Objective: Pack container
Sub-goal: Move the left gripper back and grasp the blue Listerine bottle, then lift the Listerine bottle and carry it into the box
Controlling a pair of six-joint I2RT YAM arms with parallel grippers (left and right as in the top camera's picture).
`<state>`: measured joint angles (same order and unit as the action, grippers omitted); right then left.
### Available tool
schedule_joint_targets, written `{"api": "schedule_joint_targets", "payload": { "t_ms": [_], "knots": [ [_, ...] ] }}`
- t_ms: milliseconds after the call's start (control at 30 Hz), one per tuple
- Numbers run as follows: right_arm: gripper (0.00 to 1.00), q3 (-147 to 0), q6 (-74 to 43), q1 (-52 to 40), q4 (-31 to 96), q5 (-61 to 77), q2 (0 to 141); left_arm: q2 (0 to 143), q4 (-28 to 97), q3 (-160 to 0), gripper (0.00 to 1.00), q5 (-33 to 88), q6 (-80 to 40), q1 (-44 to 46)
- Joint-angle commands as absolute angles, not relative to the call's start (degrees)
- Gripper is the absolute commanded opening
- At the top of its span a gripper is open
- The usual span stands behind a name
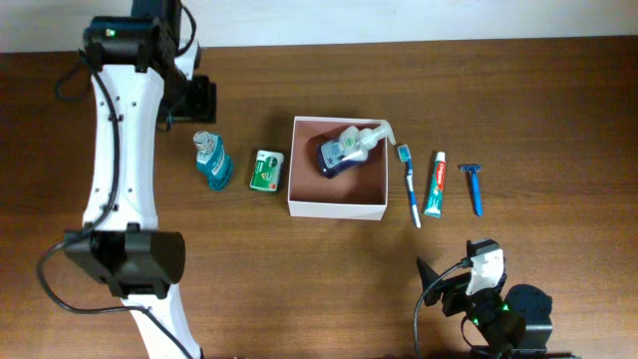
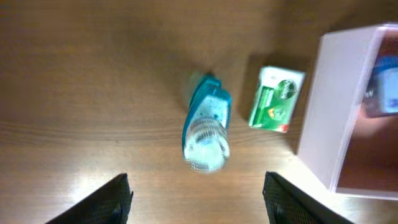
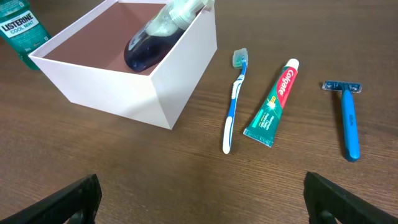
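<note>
The container (image 1: 337, 207) sits mid-table with a pump bottle (image 1: 349, 150) inside. On its left, the mouthwash bottle (image 2: 205, 127) stands upright, directly ahead of your left gripper (image 2: 196, 186), whose jaws are spread and empty. Your right gripper (image 3: 200, 180) is wide open, nearer the toothbrush (image 3: 233, 102).

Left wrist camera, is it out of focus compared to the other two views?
Left wrist: yes, soft throughout; the mouthwash bottle and green box have smeared, unreadable print. Right wrist: sharp, the toothpaste label reads clearly. Overhead: evenly lit, edges crisp.
</note>
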<state>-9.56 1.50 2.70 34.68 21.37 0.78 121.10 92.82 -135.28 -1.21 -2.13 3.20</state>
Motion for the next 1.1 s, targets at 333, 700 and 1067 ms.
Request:
{"api": "schedule_joint_targets", "payload": {
  "t_ms": [333, 700, 1067],
  "knots": [
    [0.99, -9.3, 0.99, 3.03, 34.87, 22.04, 0.21, 121.71, 77.12, -110.69, 0.65, 0.69, 2.87, 3.2],
    [0.99, -9.3, 0.99, 3.03, 34.87, 22.04, 0.21, 120.99, 80.77, -113.69, 0.11, 0.71, 2.85, 3.22],
    [0.99, -9.3, 0.99, 3.03, 34.85, 22.04, 0.21, 119.2, 96.71, -141.27, 0.1, 9.21, 2.85, 9.13]
  ]
}}
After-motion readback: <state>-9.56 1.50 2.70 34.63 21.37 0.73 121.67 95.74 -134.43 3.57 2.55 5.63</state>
